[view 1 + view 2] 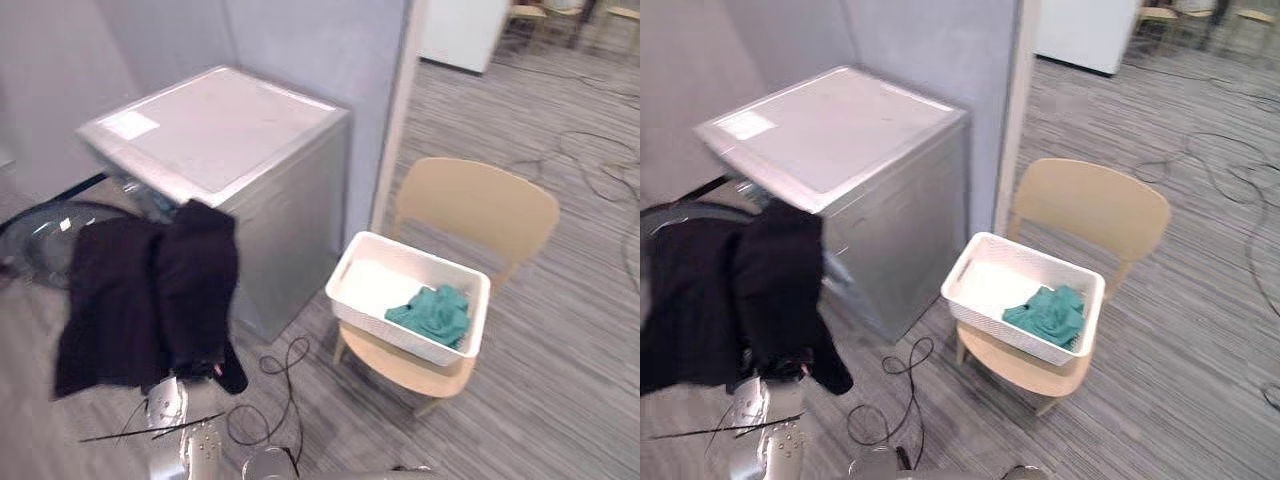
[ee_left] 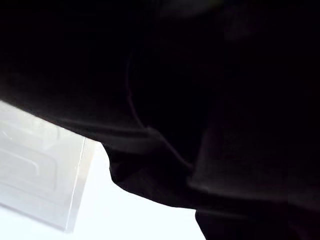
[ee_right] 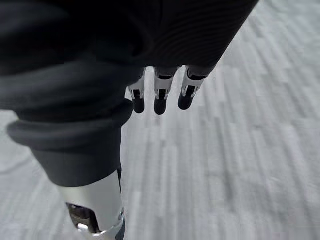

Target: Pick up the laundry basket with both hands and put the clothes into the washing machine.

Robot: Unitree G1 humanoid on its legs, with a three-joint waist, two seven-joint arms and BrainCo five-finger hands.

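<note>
Close to us, a big black cloth [image 1: 150, 300] hangs in the air, low on the left. It lies over our left hand, and the fingertips [image 3: 138, 100] of our right hand are straight, not curled round it. Our left hand is tucked under the cloth, so we cannot tell if it is open or closed.

Just behind the cloth stands the washing machine [image 1: 220, 130]. Its round door [image 1: 40, 235] hangs open on the left.

To the right, a bit farther away, the white laundry basket [image 1: 395, 333] sits on a wooden chair [image 1: 480, 205]. A green cloth [image 1: 435, 312] lies in its near right corner. We are not holding the basket.

What could go wrong? We think the black cloth might slide off and drop on the floor [image 1: 560, 350], because we cannot tell if the left hand is gripping it. The cloth also hides the hole of the machine from us, so we could push it in the wrong place. And the green cloth could get left behind.
</note>
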